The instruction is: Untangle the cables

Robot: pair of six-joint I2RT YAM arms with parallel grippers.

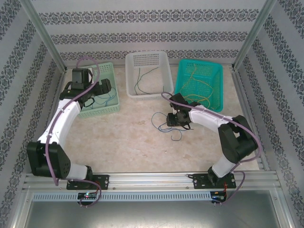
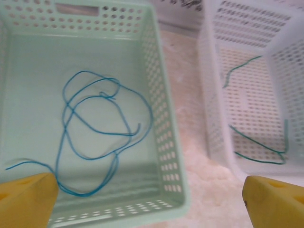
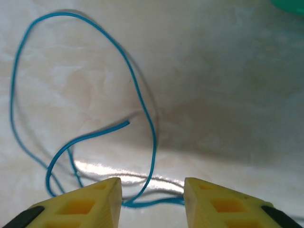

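In the right wrist view the lower loops of the blue cable slip behind the fingers of the right gripper — both fingers cropped by the bottom edge. From above, that gripper covers part of the cable, and the yellow cable in the teal basket is too thin to trace.

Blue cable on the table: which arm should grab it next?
Right. The right gripper hangs over that blue cable, jaws open astride a strand. The left gripper is away over the mint basket.
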